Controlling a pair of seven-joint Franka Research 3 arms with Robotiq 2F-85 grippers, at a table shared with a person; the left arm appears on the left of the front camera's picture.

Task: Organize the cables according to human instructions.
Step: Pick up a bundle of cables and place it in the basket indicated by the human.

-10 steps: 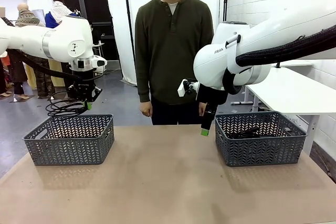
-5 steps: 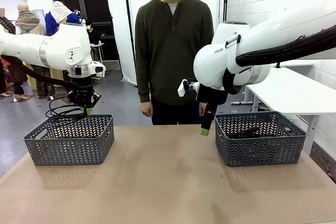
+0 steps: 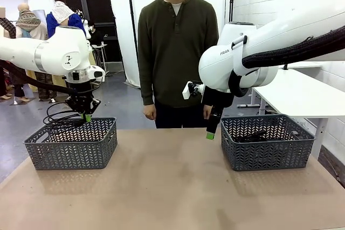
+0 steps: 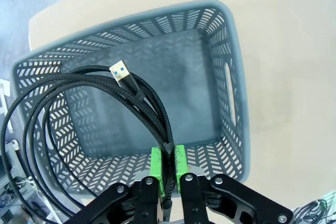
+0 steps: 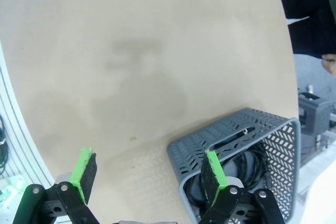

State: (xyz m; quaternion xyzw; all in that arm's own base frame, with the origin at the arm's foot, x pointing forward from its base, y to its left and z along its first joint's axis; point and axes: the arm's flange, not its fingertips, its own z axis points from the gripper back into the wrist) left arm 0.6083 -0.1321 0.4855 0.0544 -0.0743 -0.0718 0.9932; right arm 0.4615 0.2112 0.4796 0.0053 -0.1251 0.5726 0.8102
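Front view: the left gripper (image 3: pixel 86 115), at mid-left of the frame, is clenched on a coiled cable (image 3: pixel 60 118) that hangs just above the back rim of the left basket (image 3: pixel 73 144). The coil sags to the left of the gripper, partly past the basket's outer edge. If dropped from here, I judge part of the loop could land on the rim or outside it. The left arm reaches in from the left edge, wrist pointing straight down. The right gripper (image 3: pixel 211 127) hangs at centre-right, just left of the right basket (image 3: pixel 268 141), fingers down, released and holding nothing. A person stands at the far side of the worktop (image 3: pixel 172 187), arms at the sides.

Left wrist view: the pads (image 4: pixel 156 162) pinch several strands at bottom centre; the plug (image 4: pixel 119 71) lies over the empty basket, while loops trail past its left wall.

Right wrist view: the green pads stand wide apart at the bottom; another cable (image 5: pixel 247 166) lies inside the basket at lower right.
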